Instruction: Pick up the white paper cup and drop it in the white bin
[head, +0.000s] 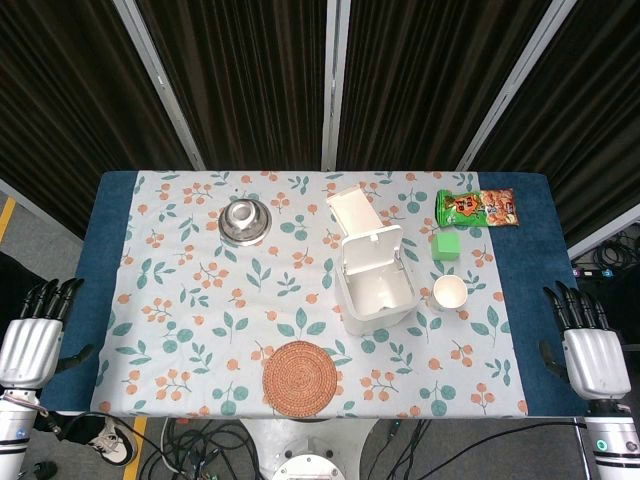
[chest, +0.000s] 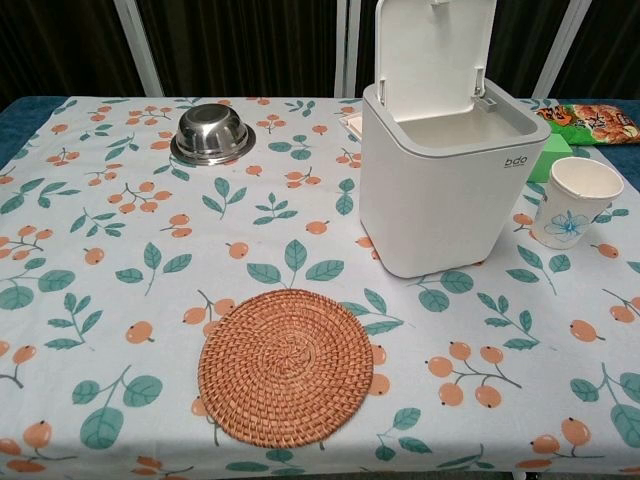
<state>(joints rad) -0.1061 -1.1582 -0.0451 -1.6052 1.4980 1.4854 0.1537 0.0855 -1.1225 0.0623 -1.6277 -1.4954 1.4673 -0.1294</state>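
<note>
While each robot hand (head: 32, 345) (head: 592, 355) hangs spread and empty, the cup (chest: 581, 201) stands beside the bin (chest: 445, 190).

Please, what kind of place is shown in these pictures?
Probably a robot test room, not a home. A table with a leaf-print cloth stands before dark curtains, loose cables lie on the floor under it, and two robot hands, left hand and right hand, wait at its sides.

A matt printed cloth (chest: 120, 300) is spread over the table. Polished metal is seen in the bowl (chest: 211, 133) at eleven o'clock, smooth matt plastic in the bin (chest: 440, 190), paper in the cup (chest: 577, 203), rough woven rattan in the mat (chest: 286, 366), glossy foil in the packet (head: 476, 208).
</note>
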